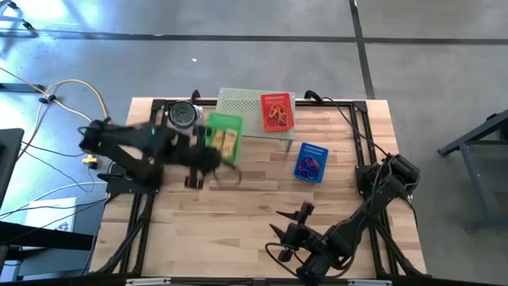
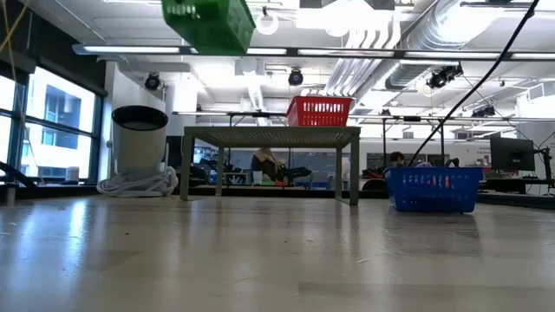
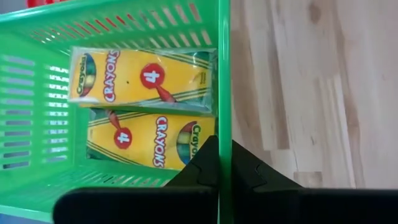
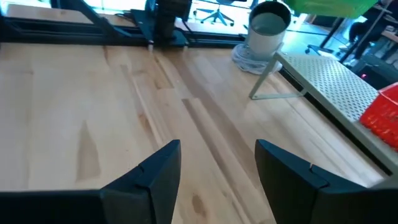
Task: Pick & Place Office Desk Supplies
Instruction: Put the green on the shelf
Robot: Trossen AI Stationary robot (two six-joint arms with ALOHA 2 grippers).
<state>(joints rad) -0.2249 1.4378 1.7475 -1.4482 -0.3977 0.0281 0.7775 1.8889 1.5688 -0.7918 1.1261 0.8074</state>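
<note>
Left gripper (image 3: 219, 163) is clamped on the rim of the green basket (image 1: 223, 133), held in the air beside the pale-green shelf (image 1: 238, 103), two crayon packets (image 3: 143, 78) loose inside: light, stiff, likely to slide, so rim grip suits; right gripper (image 4: 217, 163) open, empty, well apart.

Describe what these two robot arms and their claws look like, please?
Both arms are dark, nearly black, built from jointed segments that rise from dark frames at the table's sides. The left claw and the right claw each end in two flat, angular black fingers without visible markings. Thin dark cables loop beside the right arm; a small green light glows on the left arm.
</note>
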